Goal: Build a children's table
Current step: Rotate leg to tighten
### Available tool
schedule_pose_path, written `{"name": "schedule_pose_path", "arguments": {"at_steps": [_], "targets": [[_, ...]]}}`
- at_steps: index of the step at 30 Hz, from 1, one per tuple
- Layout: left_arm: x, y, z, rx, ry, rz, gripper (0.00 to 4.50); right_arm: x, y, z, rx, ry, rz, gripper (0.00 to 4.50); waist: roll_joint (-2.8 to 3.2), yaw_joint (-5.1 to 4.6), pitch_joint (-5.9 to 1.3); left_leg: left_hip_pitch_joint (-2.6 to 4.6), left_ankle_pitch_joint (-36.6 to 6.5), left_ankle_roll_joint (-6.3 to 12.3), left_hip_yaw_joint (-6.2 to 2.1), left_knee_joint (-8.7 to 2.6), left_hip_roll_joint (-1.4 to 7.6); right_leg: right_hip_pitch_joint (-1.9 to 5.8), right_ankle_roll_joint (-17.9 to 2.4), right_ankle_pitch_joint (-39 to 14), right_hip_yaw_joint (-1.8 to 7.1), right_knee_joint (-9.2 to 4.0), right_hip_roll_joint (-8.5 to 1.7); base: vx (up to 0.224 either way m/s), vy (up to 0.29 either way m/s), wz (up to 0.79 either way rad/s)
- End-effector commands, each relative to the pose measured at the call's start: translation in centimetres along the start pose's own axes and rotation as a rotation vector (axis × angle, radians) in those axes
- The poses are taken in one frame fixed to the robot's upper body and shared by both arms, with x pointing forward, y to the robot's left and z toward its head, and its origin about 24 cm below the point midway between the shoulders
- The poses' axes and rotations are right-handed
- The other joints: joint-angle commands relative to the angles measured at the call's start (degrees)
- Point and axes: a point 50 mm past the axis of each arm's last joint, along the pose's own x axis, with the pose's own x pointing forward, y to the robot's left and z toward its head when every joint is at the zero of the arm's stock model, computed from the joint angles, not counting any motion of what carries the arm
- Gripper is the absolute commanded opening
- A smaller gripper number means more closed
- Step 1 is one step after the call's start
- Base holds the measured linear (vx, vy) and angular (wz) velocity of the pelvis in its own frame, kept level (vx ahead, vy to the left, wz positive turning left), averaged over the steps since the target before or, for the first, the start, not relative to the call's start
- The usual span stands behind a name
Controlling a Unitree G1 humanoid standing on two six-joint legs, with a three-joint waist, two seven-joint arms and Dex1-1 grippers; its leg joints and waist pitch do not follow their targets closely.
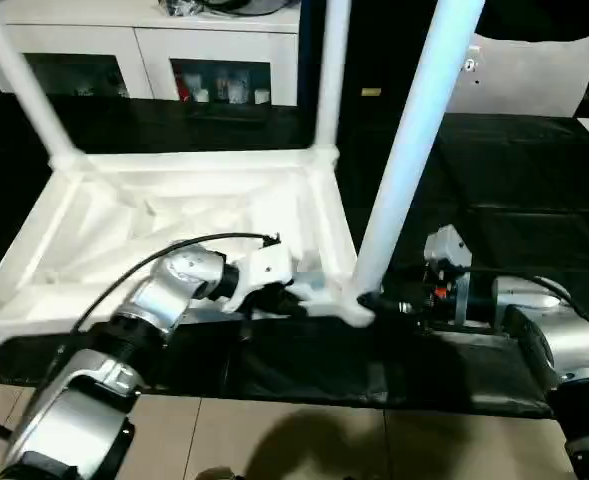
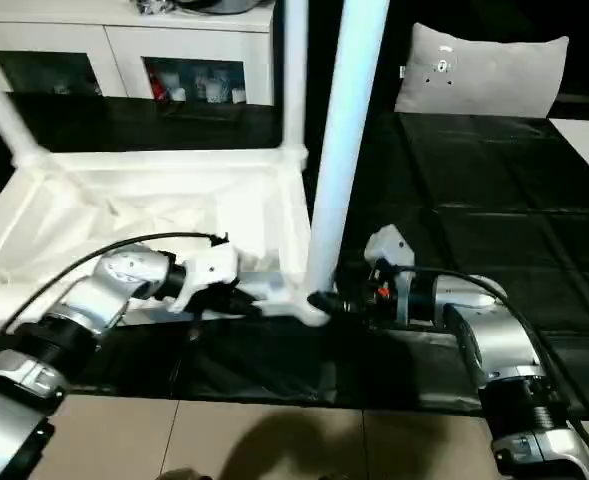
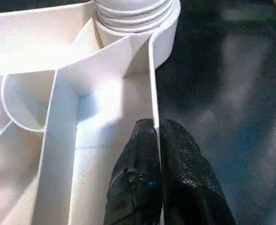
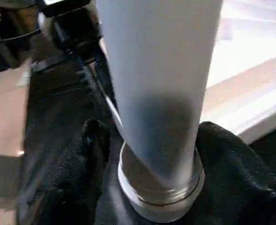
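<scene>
- Right wrist view: the right gripper [image 4: 156, 154] has its two black fingers [image 4: 74, 173] standing apart, one on each side of the base of the near leg [image 4: 161, 93], close against it; whether they press on it cannot be told.
- The threaded foot of that leg sits at the near right corner socket [image 1: 359, 305] of the table top [image 1: 154, 225], with thread still showing above the socket rim.
- Left wrist view: the left gripper [image 3: 156, 164] is clamped on the thin side wall [image 3: 152, 84] of the top, just short of that socket, steadying it.
- The top lies underside up on the black work surface [image 1: 494, 230]; two further legs [image 1: 329, 75] rise from its far corners.
- Step in hand, as judged: screwing the near leg home.
- Next move calls for: grip the leg base, turn it until the thread disappears, keep the leg upright, hold the left clamp.
</scene>
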Motion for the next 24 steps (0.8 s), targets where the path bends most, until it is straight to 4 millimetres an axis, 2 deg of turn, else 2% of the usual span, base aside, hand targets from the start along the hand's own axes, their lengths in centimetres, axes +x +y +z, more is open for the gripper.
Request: {"name": "schedule_pose_path", "arguments": {"at_steps": [1, 7, 14, 18, 20, 21, 22, 24], "targets": [[0.5, -1.0, 0.5, 0.09, 0.028, -0.126, 0.0, 0.2, 0.6, 0.2, -0.011, -0.005, 0.076, 2.66, -0.34, 0.12, -3.77, 0.02, -8.4, 3.8, -0.11, -3.5, 2.15, 3.43, -13.5, -8.9, 2.25, -3.66, -4.36, 0.0, 0.0, 0.0], [0.3, -1.2, 0.2, 0.136, 0.051, -0.173, 0.0, 0.1, 1.3, 0.0, 0.015, -0.007, 0.165, 2.16, -0.37, 0.78, -3.8, 0.07, -8.4, 3.61, -0.08, -3.52, 2.22, 3.33, -13.1, -8.9, 2.26, -3.62, -4.3, 0.0, 0.0, 0.0], [0.3, -1.2, 0.1, 0.117, 0.041, -0.174, 0.0, 0.2, 1.8, -0.2, 0.057, -0.016, 0.208, 2.04, -0.48, 0.92, -3.86, 0.05, -7.7, 3.29, -0.06, -3.46, 2.13, 3.38, -12.6, -9.2, 2.3, -3.6, -4.29, 0.0, 0.0, 0.0], [0.7, -0.8, 0.4, 0.011, 0.004, -0.1, 0.0, 0.6, 1.6, 0.2, 0.122, -0.081, 0.119, 2.04, -0.46, 0.97, -3.79, 0.03, -7.5, 3.19, -0.02, -3.48, 2.13, 3.34, -13.0, -8.9, 2.28, -3.52, -4.24, 0.0, 0.0, 0.0], [1.0, -0.5, 0.6, -0.052, -0.009, -0.059, 0.0, 1.2, 1.1, 0.3, 0.159, -0.083, 0.029, 2.04, -0.68, 0.77, -3.55, -0.05, -8.2, 2.63, -0.08, -3.66, 2.0, 3.3, -12.3, -11.6, 2.21, -3.81, -4.27, 0.0, 0.0, 0.0], [1.3, -0.3, 0.8, -0.079, -0.018, -0.031, 0.0, 1.7, 0.6, 0.3, 0.162, -0.078, -0.05, 2.04, -0.59, 0.54, -3.33, 0.03, -9.5, 1.7, -0.16, -3.78, 1.89, 3.05, -11.2, -15.9, 2.24, -4.18, -4.41, 0.0, 0.0, 0.0], [1.5, -0.2, 1.0, -0.095, -0.022, -0.014, 0.0, 2.1, 0.4, 0.2, 0.161, -0.074, -0.101, 2.04, -0.64, 0.29, -3.06, 0.22, -11.7, 0.95, -0.24, -3.86, 1.66, 2.83, -9.5, -22.3, 2.19, -4.88, -4.5, 0.0, 0.0, 0.0], [2.6, 0.5, 1.9, -0.171, -0.058, 0.074, 0.0, 3.3, -0.8, 0.2, 0.216, -0.057, -0.282, 2.04, -0.75, -0.48, -3.01, 0.12, -12.3, -0.05, -0.45, -4.03, 1.41, 2.83, -7.4, -26.9, 2.16, -5.32, -4.42, 0.0, 0.0, 0.0]]}}
